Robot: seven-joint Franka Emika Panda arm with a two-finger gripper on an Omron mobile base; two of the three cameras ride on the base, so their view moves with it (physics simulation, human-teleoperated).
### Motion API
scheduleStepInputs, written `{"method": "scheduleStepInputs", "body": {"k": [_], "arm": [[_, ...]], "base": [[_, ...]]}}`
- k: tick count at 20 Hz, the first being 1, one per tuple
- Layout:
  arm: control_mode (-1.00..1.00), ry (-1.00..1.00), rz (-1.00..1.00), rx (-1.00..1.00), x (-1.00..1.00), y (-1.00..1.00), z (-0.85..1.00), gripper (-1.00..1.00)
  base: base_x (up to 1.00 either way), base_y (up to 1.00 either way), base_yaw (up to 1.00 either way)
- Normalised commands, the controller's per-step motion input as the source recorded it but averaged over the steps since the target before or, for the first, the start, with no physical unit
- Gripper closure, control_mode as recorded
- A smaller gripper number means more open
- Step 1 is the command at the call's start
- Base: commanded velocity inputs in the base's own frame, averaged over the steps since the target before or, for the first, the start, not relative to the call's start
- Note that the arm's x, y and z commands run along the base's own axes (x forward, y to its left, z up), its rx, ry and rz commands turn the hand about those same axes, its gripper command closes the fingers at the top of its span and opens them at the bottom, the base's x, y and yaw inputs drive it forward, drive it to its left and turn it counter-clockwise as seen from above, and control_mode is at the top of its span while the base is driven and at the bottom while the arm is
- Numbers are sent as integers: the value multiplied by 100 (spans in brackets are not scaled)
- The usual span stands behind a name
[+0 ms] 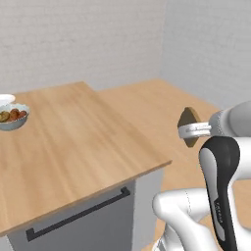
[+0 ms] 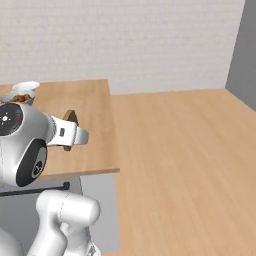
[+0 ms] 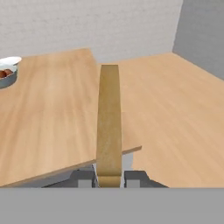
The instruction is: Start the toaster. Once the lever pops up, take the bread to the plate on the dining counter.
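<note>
Bread carried toward the bench, plate not yet reached.
Claw (image 3: pixel 109 178) clenched on the bread (image 3: pixel 109 120), slice gripped edge-on and upright, clear of the bench (image 1: pixel 73 142) beyond its near corner; plate (image 3: pixel 9 61) at the far end, just behind the fruit bowl (image 1: pixel 12 117), well apart.

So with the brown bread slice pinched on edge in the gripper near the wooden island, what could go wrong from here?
1. The brown bread slice stands upright, held across its middle by the two-finger gripper; it might tip or slip out before it is over the light wooden dining counter.
2. The white plate sits at the far edge, partly behind the pale bowl of fruit; reaching there could knock the bowl.
</note>
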Motion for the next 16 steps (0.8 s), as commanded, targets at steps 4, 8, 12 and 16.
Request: {"method": "scheduleStepInputs", "body": {"k": [4, 8, 12, 16], "arm": [[100, 0, 0, 0, 0, 0, 0, 100], [100, 0, 0, 0, 0, 0, 0, 100], [100, 0, 0, 0, 0, 0, 0, 100], [100, 0, 0, 0, 0, 0, 0, 100]], "base": [[33, -100, 0], [60, -100, 0], [94, -99, 5], [100, -77, 20]]}}
